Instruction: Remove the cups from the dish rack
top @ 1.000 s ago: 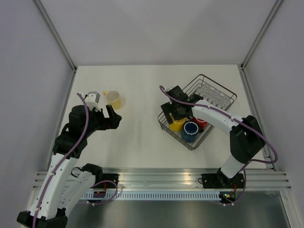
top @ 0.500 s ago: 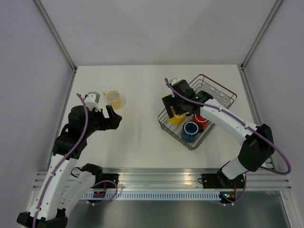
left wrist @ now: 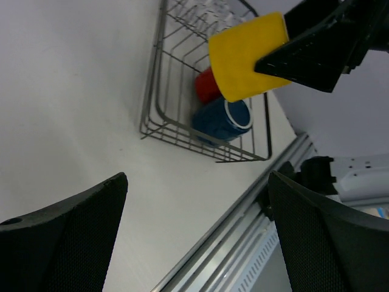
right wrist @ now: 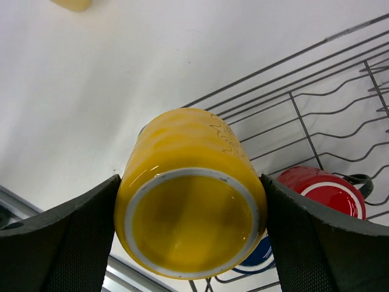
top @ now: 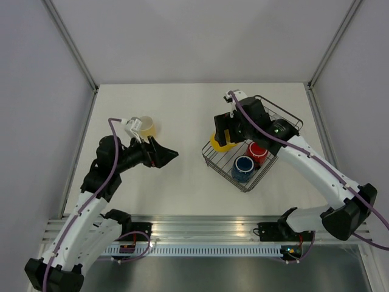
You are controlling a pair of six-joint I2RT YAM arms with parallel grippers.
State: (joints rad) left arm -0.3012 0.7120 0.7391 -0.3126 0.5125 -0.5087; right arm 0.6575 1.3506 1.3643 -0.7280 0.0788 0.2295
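1 bright yellow mug [right wrist: 191, 194] lies sideways between the right gripper's [top: 222, 135] jaws, which clamp its 2 sides, above the dish rack's [top: 285, 117] left edge. You'll see the red mug [top: 256, 150] and the blue mug [top: 243, 165] inside the rack. Well left of the rack, the left gripper [top: 169, 156] gapes, holding nothing.

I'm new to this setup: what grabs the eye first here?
The right gripper holds a bright yellow mug between its fingers, raised over the left edge of the dish rack. A red mug and a dark blue mug sit in the rack. A pale yellow mug stands on the table near the open, empty left gripper.
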